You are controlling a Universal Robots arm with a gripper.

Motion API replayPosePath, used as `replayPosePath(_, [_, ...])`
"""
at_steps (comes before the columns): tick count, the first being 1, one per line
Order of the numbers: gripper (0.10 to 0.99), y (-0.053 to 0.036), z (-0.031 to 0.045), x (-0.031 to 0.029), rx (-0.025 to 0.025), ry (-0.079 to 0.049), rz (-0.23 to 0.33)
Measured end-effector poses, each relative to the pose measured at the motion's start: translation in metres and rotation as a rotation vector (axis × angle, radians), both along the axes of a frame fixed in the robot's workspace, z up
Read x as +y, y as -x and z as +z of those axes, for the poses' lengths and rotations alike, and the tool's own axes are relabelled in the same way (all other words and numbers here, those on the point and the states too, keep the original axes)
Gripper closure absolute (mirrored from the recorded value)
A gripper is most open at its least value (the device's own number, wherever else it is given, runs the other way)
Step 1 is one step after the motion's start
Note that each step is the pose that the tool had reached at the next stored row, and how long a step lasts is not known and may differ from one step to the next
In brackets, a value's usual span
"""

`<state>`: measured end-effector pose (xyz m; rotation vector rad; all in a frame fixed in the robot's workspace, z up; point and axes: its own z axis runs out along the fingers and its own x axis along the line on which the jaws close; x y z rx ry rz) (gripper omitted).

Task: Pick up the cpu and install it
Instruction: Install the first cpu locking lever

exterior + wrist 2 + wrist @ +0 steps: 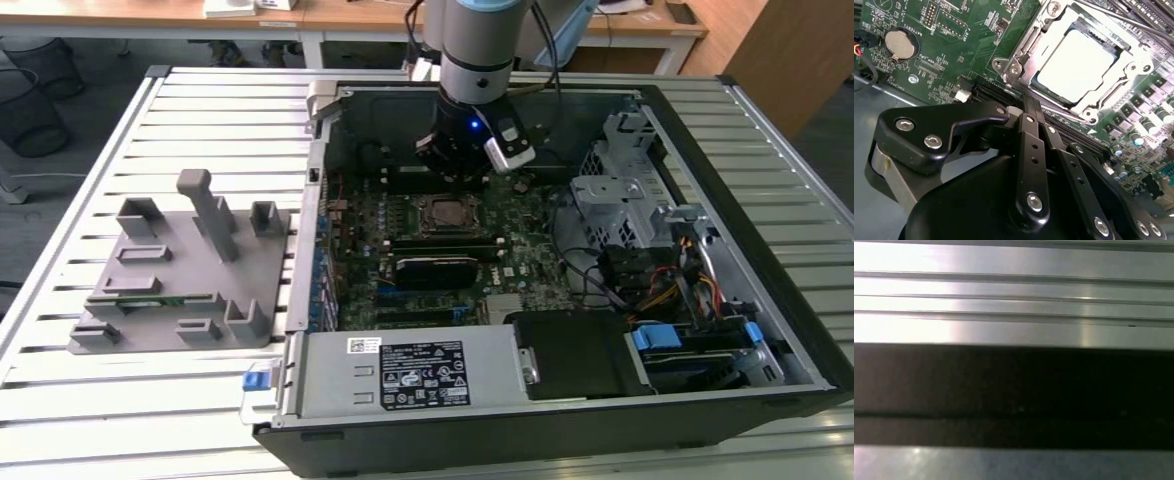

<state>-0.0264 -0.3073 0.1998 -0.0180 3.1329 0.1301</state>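
Gripper [1026,107] fingertips hidden behind its own black linkage in the second wrist view; open or closed can't be told. Arm [477,45] cut off by the exterior view's top edge, and its wrist covers the case's far interior. CPU [1074,65] glare-washed, edges tucked under the socket frame [1014,67]. First wrist view: blurred aluminium slats [1014,290] and a featureless dark band [1014,390].

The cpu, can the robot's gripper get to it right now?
Probably yes. In the second wrist view the cpu sits in its socket with its shiny top uncovered. The gripper is just beside the socket's metal frame, and nothing lies between them.
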Motion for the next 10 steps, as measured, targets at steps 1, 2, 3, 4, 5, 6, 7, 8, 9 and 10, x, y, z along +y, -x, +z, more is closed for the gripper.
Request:
replayPosePath(1, [0.98, -0.0002, -0.0004, 0.0, 0.0, 0.0, 0.0])
replayPosePath(2, [0.98, -0.0002, -0.0004, 0.0, 0.0, 0.001, 0.0])
replayPosePath(3, [0.98, -0.0002, -0.0005, 0.0, 0.0, 0.003, 0.0])
replayPosePath(4, [0.98, -0.0002, -0.0005, 0.0, -0.0001, 0.006, 0.0])
replayPosePath(5, [0.98, -0.0003, -0.0007, 0.0001, -0.0001, 0.009, 0.0])
replayPosePath(6, [0.98, -0.0003, -0.0011, 0.0001, 0.0, 0.011, 0.0])
replayPosePath(7, [0.98, -0.0003, -0.0015, 0.0001, 0.0003, 0.014, 0.0])
replayPosePath(8, [0.98, -0.0002, -0.0018, 0.0001, 0.0003, 0.017, 0.0])
replayPosePath(9, [0.98, -0.0002, -0.002, 0.0002, 0.0003, 0.02, 0.0])
replayPosePath(10, [0.98, -0.0003, -0.0021, 0.0002, 0.0001, 0.024, 0.0])
